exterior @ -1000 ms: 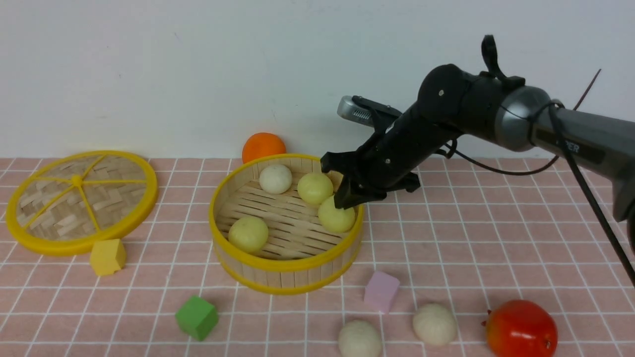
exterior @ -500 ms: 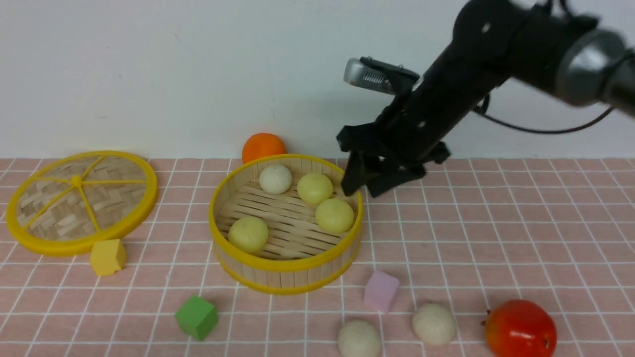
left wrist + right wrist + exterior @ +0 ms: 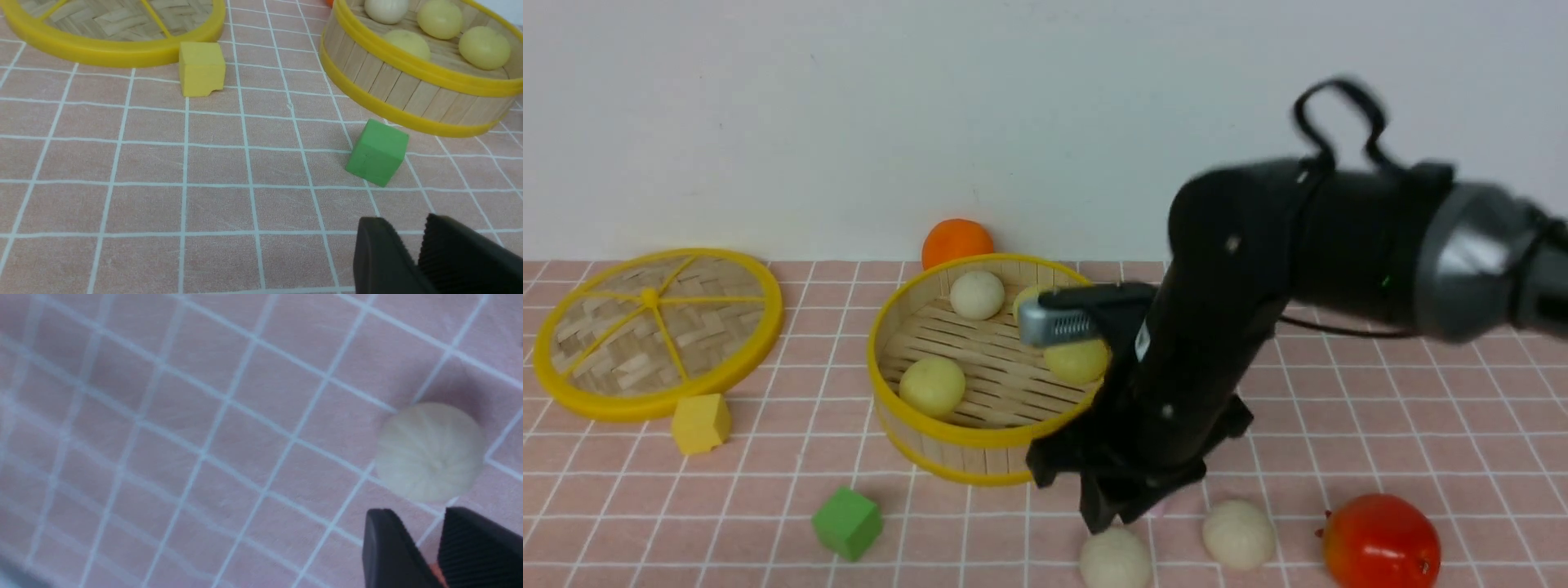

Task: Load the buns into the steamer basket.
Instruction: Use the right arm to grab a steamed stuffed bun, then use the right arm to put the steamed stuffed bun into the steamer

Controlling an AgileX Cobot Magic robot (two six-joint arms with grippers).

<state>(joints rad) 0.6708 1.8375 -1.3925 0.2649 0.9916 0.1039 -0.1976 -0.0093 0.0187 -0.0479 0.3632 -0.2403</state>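
Note:
The steamer basket stands mid-table holding an off-white bun and three pale yellow buns, one at the front left and two half hidden behind my right wrist. On the tablecloth in front lie two off-white buns. My right gripper hangs just above the nearer left one, open and empty; its wrist view shows a bun just beyond the parted fingertips. My left gripper, unseen in the front view, is slightly open and empty, low over the cloth near the basket.
A flat woven lid lies at the far left with a yellow cube in front of it. A green cube sits left of the basket's front, an orange behind the basket, a red fruit at the front right.
My right gripper let go of a yellow bun in the basket, lifted off its right rim, then swung forward and down to just above the near off-white bun.

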